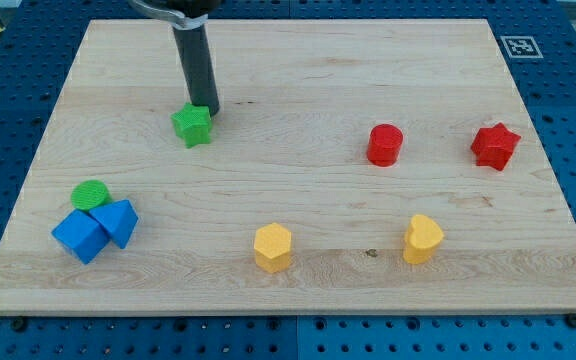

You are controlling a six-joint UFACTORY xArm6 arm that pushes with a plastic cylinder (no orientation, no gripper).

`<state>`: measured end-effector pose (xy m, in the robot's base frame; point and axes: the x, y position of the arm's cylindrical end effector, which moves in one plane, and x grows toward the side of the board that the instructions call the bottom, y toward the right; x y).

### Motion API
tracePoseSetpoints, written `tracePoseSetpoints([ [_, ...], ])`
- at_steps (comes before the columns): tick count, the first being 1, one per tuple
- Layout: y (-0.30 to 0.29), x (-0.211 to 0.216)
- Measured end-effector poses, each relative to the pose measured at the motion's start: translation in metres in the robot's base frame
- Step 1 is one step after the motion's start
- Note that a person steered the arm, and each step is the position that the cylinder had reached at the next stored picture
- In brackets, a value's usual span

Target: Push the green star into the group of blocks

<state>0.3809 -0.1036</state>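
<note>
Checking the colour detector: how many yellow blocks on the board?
2. One yellow block sits at the view's bottom, near centre; the other yellow block lies to its right, below the red cylinder. Nothing appears hidden.

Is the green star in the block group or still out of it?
Out: green star sits apart from the group, my tip at its upper right.

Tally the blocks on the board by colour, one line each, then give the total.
Green: 2, the green star and the green cylinder
Blue: 2, the blue cube and the blue block
Red: 2, the red cylinder and the red star
Yellow: 2, the yellow hexagon and the yellow heart
Total: 8
</note>
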Motion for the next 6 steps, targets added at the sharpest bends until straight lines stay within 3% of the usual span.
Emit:
tracePoseSetpoints([
  [6, -0.027, 0.089],
])
